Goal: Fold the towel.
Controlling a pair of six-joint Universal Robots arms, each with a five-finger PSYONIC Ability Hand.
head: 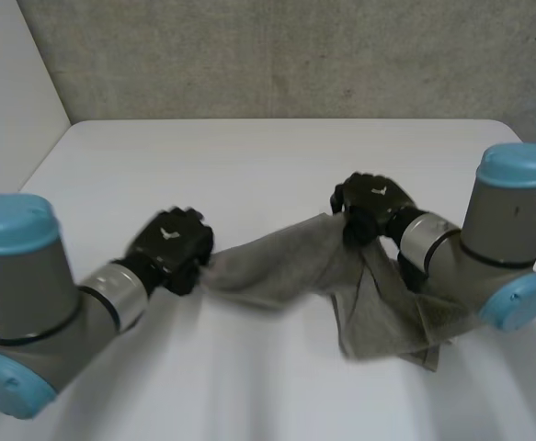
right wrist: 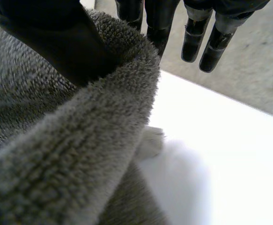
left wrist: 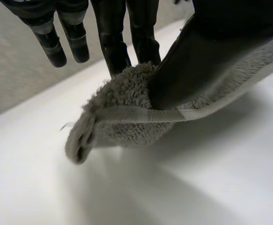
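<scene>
Left robot hand (head: 169, 246) and right robot hand (head: 370, 204) each pinch an edge of the limp, light grey terry towel (head: 290, 262); hemmed corners should hold best.

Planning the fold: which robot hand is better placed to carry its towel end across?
Probably the left robot hand: it pinches a free corner of the towel, held off the table. Below the right robot hand, cloth trails onto the table.

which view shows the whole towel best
The head view: the grey towel stretches between the left hand and right hand, part draping down. Each wrist view shows a close-up of the edge pinched under that hand's thumb.
</scene>
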